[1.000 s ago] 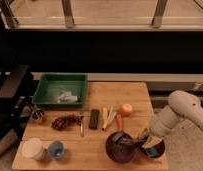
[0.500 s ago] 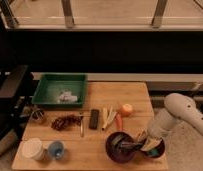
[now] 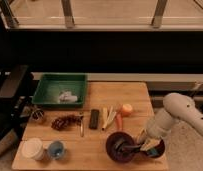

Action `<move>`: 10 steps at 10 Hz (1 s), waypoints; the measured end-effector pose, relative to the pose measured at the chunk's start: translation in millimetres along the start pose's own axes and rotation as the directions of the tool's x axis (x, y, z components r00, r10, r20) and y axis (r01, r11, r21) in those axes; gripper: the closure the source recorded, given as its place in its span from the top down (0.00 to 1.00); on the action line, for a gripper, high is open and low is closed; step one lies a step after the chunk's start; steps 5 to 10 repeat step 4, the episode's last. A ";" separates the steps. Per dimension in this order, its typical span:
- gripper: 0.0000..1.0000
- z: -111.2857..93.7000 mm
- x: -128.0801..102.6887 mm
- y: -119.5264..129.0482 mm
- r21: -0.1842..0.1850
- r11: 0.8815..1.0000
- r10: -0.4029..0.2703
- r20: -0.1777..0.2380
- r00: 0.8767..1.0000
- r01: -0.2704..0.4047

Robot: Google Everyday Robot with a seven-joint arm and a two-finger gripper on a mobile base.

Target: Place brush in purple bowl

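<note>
From my station I see the gripper [image 3: 143, 143] low at the worktop's front right corner, reaching over the purple bowl [image 3: 120, 148]; it and the red-brown bowl [image 3: 154, 148] sit just beside each other. I cannot tell how the fingers stand. The white, smooth, rounded arm [image 3: 181, 114] slopes in from the right edge.

The brush [image 3: 129, 147] lies in the purple bowl, its dark rounded head toward the bowl's middle and its slim black handle running right toward the gripper, so the long axis runs roughly parallel to the front edge. Whether the gripper touches the handle, I cannot make out. The purple bowl is round, shallow and dark, and the red-brown one holds something teal [image 3: 151, 145].

Behind the bowls, near the centre of the wooden worktop [image 3: 117, 90], lie a flat black bar [image 3: 94, 118], a pale stick-like piece [image 3: 108, 118], a carrot-coloured piece [image 3: 118, 121] and a round orange thing [image 3: 126, 109]. Left of the bar are a thin utensil [image 3: 81, 125] and a brown, knobbly cluster [image 3: 65, 121]. A green rectangular tray [image 3: 50, 90] occupies the back left corner, with something pale crumpled [image 3: 68, 96] inside. At the front left corner stand a white cup [image 3: 34, 148] and a small blue cup [image 3: 56, 148]; a small dark round item [image 3: 38, 115] sits by the left edge.
</note>
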 end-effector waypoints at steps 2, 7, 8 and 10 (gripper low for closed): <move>0.74 -5.4 -3.4 -0.4 0.014 1.000 -0.006 -0.007 1.000 0.006; 0.74 -20.1 -10.5 0.4 0.058 0.998 -0.016 -0.013 1.000 0.017; 0.74 -20.1 -10.5 0.4 0.058 0.998 -0.016 -0.013 1.000 0.017; 0.74 -20.1 -10.5 0.4 0.058 0.998 -0.016 -0.013 1.000 0.017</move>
